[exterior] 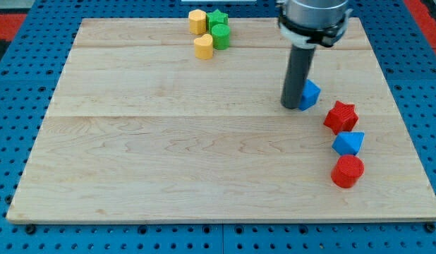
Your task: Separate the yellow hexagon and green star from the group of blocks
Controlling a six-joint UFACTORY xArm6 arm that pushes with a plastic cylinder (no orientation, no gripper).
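Note:
A yellow hexagon [197, 21] and a green star [216, 18] sit at the view's top edge of the wooden board [168, 155], touching each other. Just below them, in the same cluster, are a green cylinder [221, 36] and a yellow heart-like block [203, 47]. My tip [291, 106] rests on the board far to the right of and below this cluster, touching the left side of a blue block [310, 94].
At the view's right, a red star [341, 116], a blue block [348, 143] and a red cylinder [347, 171] stand in a line running downward. The board lies on a blue pegboard [13, 113].

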